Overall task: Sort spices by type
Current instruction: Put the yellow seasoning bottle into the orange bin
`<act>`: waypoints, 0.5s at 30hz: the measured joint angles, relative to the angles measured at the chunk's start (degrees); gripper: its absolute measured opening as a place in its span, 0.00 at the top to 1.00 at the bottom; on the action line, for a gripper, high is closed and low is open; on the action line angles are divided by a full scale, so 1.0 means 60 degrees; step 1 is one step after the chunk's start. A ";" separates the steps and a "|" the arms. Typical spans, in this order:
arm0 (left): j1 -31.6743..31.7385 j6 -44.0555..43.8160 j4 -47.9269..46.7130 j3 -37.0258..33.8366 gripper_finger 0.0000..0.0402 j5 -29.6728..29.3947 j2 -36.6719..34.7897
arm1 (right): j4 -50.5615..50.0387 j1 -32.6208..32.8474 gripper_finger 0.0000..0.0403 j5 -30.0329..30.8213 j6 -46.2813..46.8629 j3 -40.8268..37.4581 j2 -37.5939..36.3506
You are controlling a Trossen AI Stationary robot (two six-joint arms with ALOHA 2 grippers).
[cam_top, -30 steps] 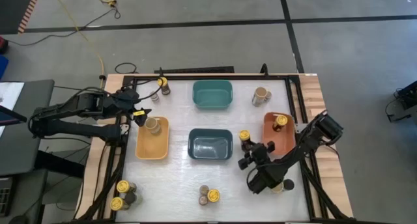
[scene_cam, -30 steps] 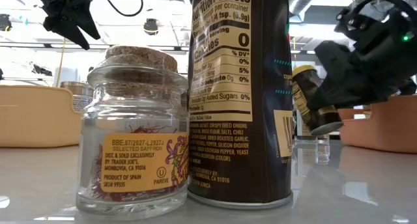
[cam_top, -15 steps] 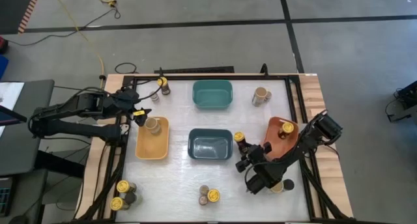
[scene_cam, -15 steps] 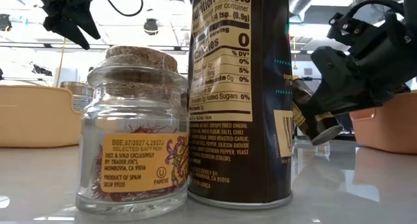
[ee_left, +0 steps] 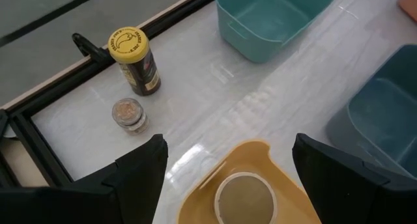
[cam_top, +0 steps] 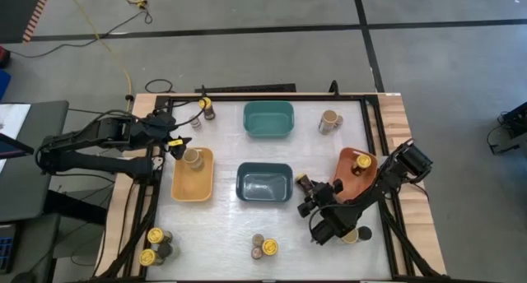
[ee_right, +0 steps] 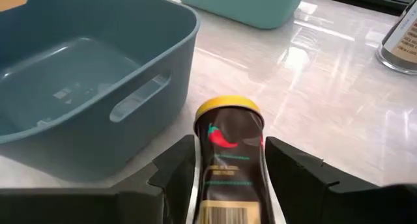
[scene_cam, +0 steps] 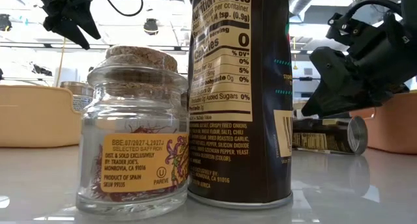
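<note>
A dark spice jar with a yellow lid lies on its side on the table, just right of the dark-blue bin. Its lid faces that bin and its silver base faces my right gripper. In the right wrist view the right gripper's fingers stand apart over the jar's base end, one on each side. In the low view they sit just above the jar. My left gripper hangs open above the far end of the yellow bin. A tan-topped jar stands upright in that bin. My right gripper has its fingers along the two sides of the lying jar's body, slanting down from the table's right. Whether they touch the jar I cannot tell. The jar rests full length on the table.
The teal bin is at the far centre. The orange bin at the right holds a yellow-lidded jar. Other jars stand at the far left, far right, near left, near centre and near right.
The yellow-lidded jar was steeply tilted at my right gripper with its base low. It sank toward the dark-blue bin, then tipped over, and now lies flat on the table. The gripper has stayed in place. The orange bin has shifted slightly askew.
</note>
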 joint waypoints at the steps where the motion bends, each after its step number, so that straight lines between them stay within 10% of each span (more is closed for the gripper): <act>1: 0.0000 -0.0062 0.0002 0.0000 0.21 0.0003 0.0001 | -0.0003 0.0003 0.47 0.0000 0.0000 0.0000 0.0000; 15: 0.0000 -0.0116 0.0002 0.0000 0.21 -0.0001 -0.0001 | -0.2451 0.0003 0.47 -0.0386 -0.1622 0.2097 0.0000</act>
